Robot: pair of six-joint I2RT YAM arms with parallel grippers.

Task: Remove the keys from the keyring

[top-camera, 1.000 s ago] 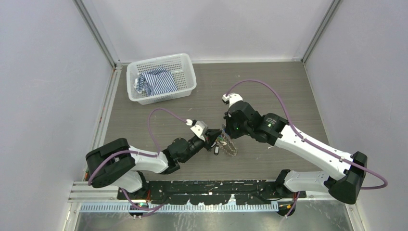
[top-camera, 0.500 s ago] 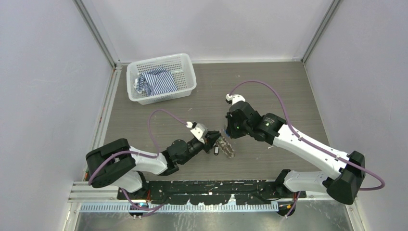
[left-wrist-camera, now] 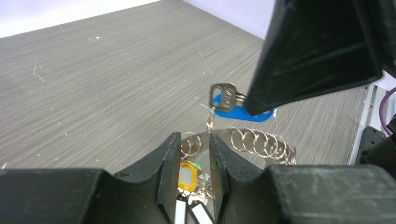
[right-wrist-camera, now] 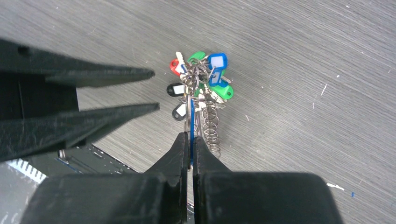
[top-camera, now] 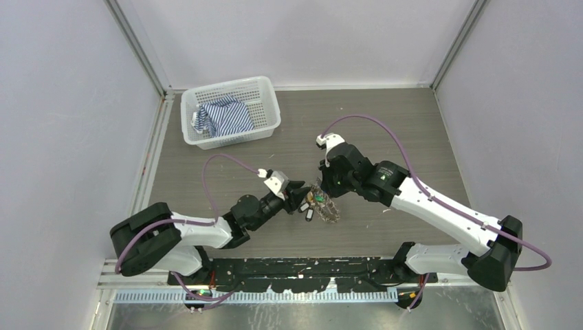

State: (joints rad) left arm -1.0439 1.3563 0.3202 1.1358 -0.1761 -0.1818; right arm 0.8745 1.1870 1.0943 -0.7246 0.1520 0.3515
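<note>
Separation step: my R gripper [right-wrist-camera: 190,136] pinched blue-tagged silver key [left-wrist-camera: 223,97]; L gripper [left-wrist-camera: 194,141] hung part-open, empty, by thin metal keyring [top-camera: 322,205]. Next, I figured: L regrips ring, pulls.

Pale lilac walls [top-camera: 69,103] around grey wood-grain table [top-camera: 385,124]

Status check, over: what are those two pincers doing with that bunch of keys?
Left pincer open, just short of the keyring. Right pincer shut on blue-tagged key. Key not yet off the ring. Nothing in the way.
</note>
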